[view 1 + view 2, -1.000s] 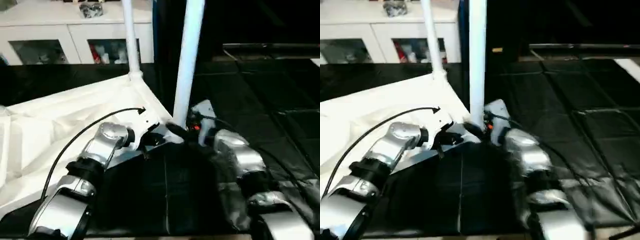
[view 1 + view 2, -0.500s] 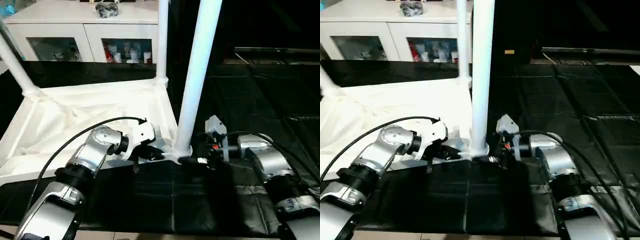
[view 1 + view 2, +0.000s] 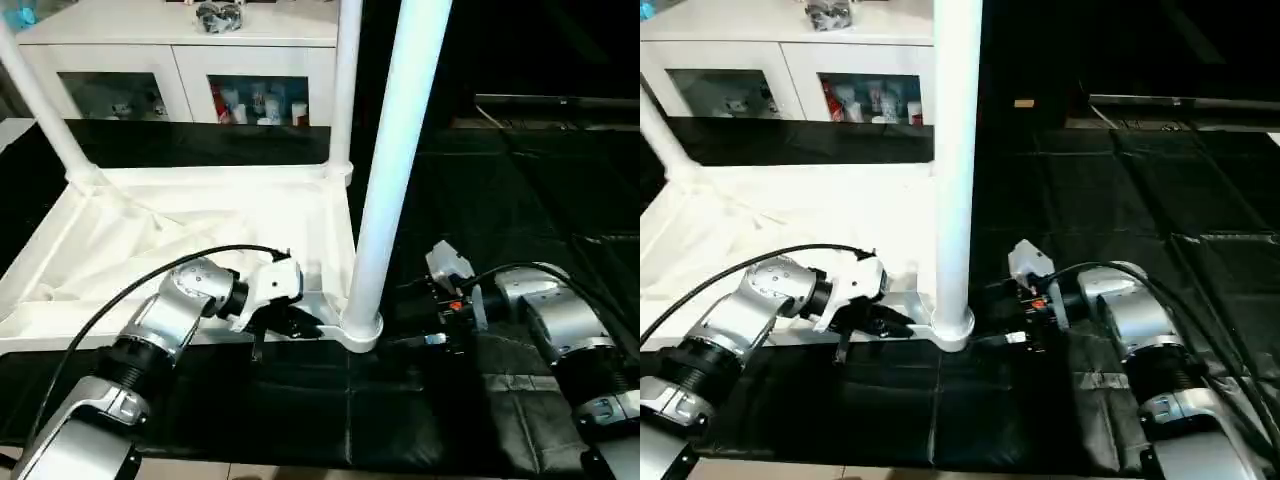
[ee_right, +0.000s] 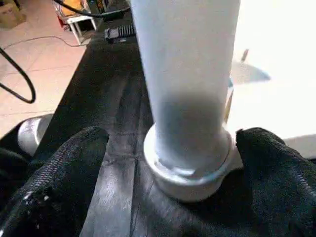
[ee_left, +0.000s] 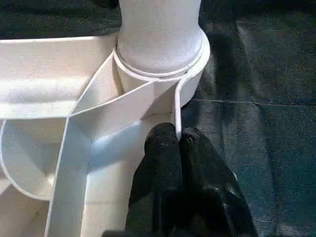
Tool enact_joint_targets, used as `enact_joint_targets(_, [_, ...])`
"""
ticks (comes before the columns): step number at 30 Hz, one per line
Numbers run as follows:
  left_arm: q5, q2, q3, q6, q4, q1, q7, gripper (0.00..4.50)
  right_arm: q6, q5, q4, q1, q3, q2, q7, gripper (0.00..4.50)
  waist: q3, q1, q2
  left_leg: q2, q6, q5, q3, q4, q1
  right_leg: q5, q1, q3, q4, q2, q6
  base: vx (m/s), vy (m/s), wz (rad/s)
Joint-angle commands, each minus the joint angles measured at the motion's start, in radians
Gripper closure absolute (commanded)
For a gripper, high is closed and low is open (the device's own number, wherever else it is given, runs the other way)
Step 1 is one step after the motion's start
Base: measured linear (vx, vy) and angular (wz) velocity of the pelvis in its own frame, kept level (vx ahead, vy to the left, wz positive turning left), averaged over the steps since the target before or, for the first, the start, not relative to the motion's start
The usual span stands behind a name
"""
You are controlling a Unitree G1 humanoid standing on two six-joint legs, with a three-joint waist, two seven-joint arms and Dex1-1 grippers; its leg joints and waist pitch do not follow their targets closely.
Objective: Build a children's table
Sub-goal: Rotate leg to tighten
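The white table top [image 3: 200, 215] lies upside down on the black mat, ribbed side up. A thick white leg [image 3: 395, 150] stands upright in the near corner socket [image 3: 360, 332]. Two more legs [image 3: 345, 90] [image 3: 40, 110] rise from the far corners. My left gripper [image 5: 177, 145] is shut on the thin rim wall right beside that near socket [image 5: 160, 64]. To the socket's right my right gripper [image 4: 173, 140] is open. Its black fingers [image 4: 74, 163] stand on either side of the leg's base [image 4: 190, 123], with a gap on each side.
A white cabinet with glass doors [image 3: 200, 70] stands behind the table, with a small dark object [image 3: 220, 12] on top. Black mat [image 3: 520, 200] spreads to the right. A black cable [image 3: 130, 295] arcs over my left forearm.
The whole view has shifted and levelled. My left gripper stays on the rim. My right gripper's fingers now stand a little further from the leg's base than before.
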Motion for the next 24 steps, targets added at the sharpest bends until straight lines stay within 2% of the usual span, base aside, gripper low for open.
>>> enact_joint_targets(1, [0.003,0.006,-0.034,-0.014,-0.024,0.006,-0.041,4.50,-0.018,0.010,0.007,-0.017,-0.018,0.003,-0.010,0.05,-0.069,0.000,-0.007,-0.005,0.078,-0.152,0.027,-0.057,-0.011,-0.210,0.071,0.034,-0.046,-0.034,-0.240,0.000,0.000,0.00])
enact_joint_targets(4, [-0.002,0.012,-0.039,-0.011,-0.045,0.017,-0.050,4.50,-0.036,0.011,0.013,-0.026,-0.020,0.023,-0.016,0.05,-0.071,0.001,-0.009,-0.006,0.082,-0.137,0.027,-0.055,-0.013,-0.189,0.072,0.034,-0.041,-0.035,-0.242,0.000,0.000,0.00])
enact_joint_targets(9, [-0.003,0.017,-0.047,-0.004,-0.084,0.040,-0.050,4.50,-0.052,0.010,0.054,-0.043,-0.004,0.076,-0.033,0.05,-0.069,-0.001,-0.007,-0.005,0.082,-0.144,0.027,-0.056,-0.013,-0.206,0.069,0.034,-0.043,-0.034,-0.241,0.000,0.000,0.00])
enact_joint_targets(15, [-0.004,0.018,-0.052,0.004,-0.110,0.055,-0.047,4.50,-0.029,0.021,0.109,-0.073,0.012,0.122,-0.015,0.60,-0.068,-0.001,-0.006,-0.003,0.071,-0.171,0.026,-0.059,-0.011,-0.232,0.067,0.035,-0.044,-0.035,-0.236,0.000,0.000,0.00])
enact_joint_targets(21, [-0.005,0.024,-0.053,0.016,-0.122,0.061,-0.038,4.50,-0.017,0.017,0.138,-0.088,0.020,0.140,0.028,1.11,-0.069,0.001,-0.012,-0.004,0.072,-0.159,0.027,-0.057,-0.013,-0.225,0.068,0.035,-0.042,-0.035,-0.234,0.000,0.000,0.00])
enact_joint_targets(24, [-0.006,0.023,-0.052,0.020,-0.123,0.060,-0.032,4.50,-0.017,0.020,0.145,-0.092,0.019,0.144,0.038,1.42,-0.069,0.001,-0.010,-0.004,0.075,-0.149,0.026,-0.056,-0.013,-0.216,0.068,0.035,-0.040,-0.036,-0.238,0.000,0.000,0.00])
